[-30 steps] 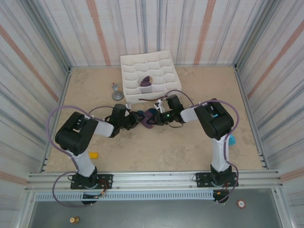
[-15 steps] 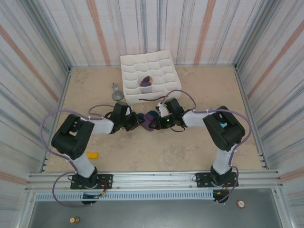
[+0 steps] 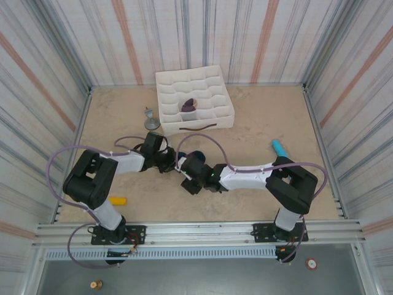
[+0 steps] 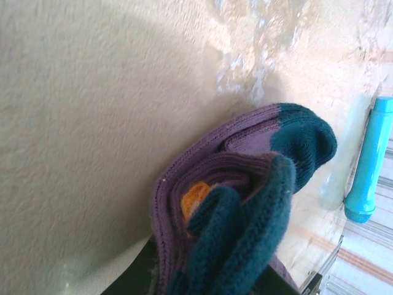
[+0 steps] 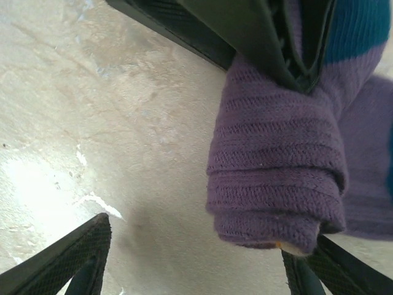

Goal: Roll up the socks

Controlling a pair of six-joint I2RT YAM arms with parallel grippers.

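Socks (image 4: pixel 245 203): you are looking at a folded purple bundle with a dark teal toe and a spot of orange inside the fold. It is sitting just left of centre in the overhead view, between your two grippers and close over the table (image 3: pixel 258 123). Whether it is touching the table, you cannot tell.
Left gripper (image 4: pixel 221 279): it is pinching the bundle, jaws drawn narrow on the fabric. The right wrist view is showing its black fingers (image 5: pixel 258 31) biting the purple knit at the upper right.
Right gripper (image 5: pixel 196 239): it is standing wide and gripping nothing, with one finger in each lower corner. The bundle's end is hanging between them, nearer the right one.
Rolled sock (image 3: pixel 189 106): it is sitting in a compartment of the white tray (image 3: pixel 212 83) at upper centre.
Teal cylinder (image 3: pixel 279 147): it is lying right of centre, well apart from the bundle.
Yellow block (image 3: pixel 120 200): it is resting at lower left, near your left arm's base.
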